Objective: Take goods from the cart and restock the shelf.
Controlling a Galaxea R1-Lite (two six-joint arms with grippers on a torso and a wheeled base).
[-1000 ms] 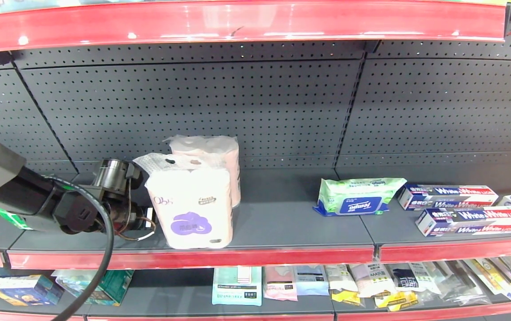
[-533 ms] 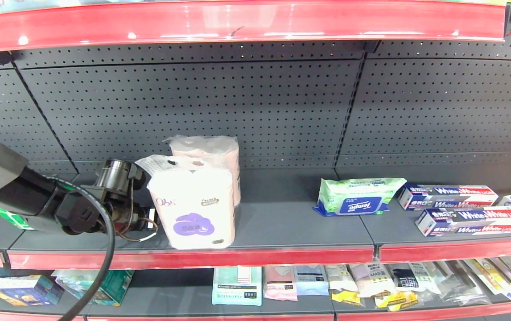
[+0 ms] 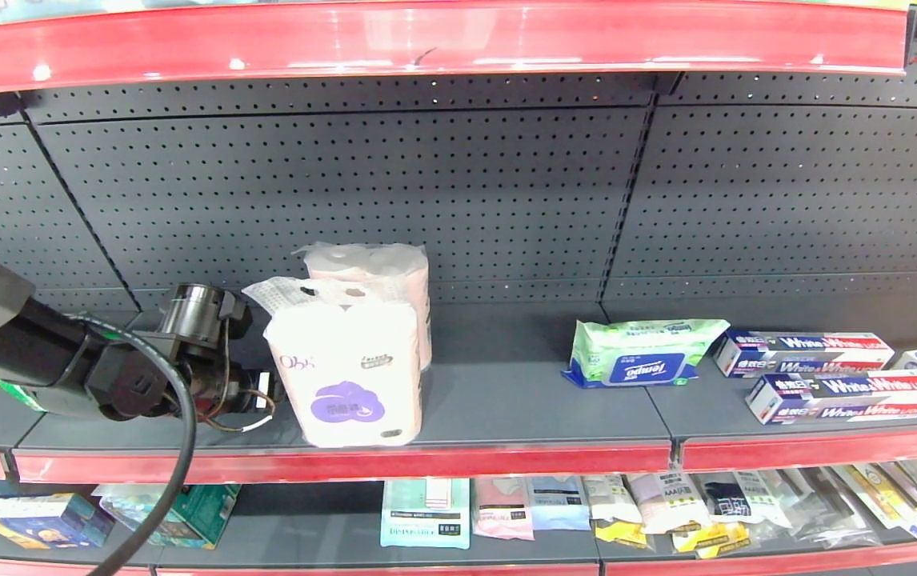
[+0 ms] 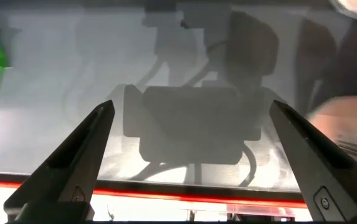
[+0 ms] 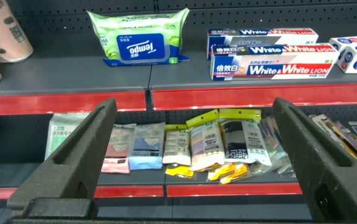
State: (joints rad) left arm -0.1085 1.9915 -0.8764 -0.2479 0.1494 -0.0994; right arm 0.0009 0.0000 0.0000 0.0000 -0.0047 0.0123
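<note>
A white toilet-roll pack (image 3: 346,376) with a purple label stands upright at the front of the grey shelf (image 3: 506,400), with a second pack (image 3: 382,272) right behind it. My left arm's wrist (image 3: 194,360) sits just left of the front pack, low over the shelf. In the left wrist view my left gripper (image 4: 190,112) is open over bare shelf, nothing between its fingers, and the pack's edge (image 4: 346,124) lies off to one side. My right gripper (image 5: 195,106) is open and empty, facing the shelves from a distance.
A green wet-wipes pack (image 3: 642,360) and toothpaste boxes (image 3: 810,376) lie on the same shelf to the right. Bare shelf spans between the rolls and the wipes. The lower shelf holds several small packets (image 3: 650,504) and boxes (image 3: 42,516). A red-edged shelf (image 3: 426,40) hangs above.
The front toilet-roll pack shifted slightly right and settled on the shelf. My left arm has since drawn back very slightly to the left, away from the pack.
</note>
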